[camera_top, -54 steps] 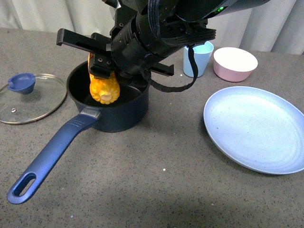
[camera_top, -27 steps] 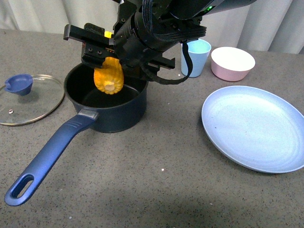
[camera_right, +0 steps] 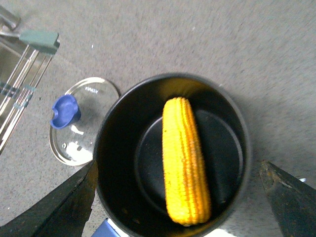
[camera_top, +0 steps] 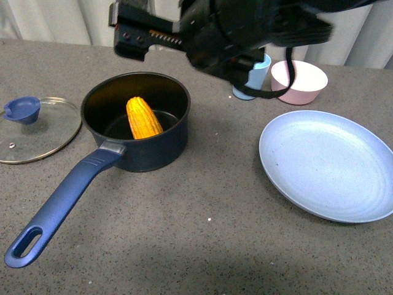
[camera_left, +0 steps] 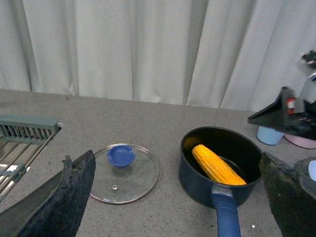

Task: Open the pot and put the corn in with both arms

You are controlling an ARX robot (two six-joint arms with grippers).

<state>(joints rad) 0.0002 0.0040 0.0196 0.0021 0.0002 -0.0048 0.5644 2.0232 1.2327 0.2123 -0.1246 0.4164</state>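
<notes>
We look at a staged kitchen-style test bench rather than a lived-in home. A grey speckled table carries cookware and tableware: a blue pot, its glass lid just beside it, a pale blue plate well apart from the pot, and beyond the plate a pink bowl and a light blue cup. Plain white curtains close off the space behind the table, and a metal rack stands near the lid.

No readable text, label, brand or number shows on anything here.
</notes>
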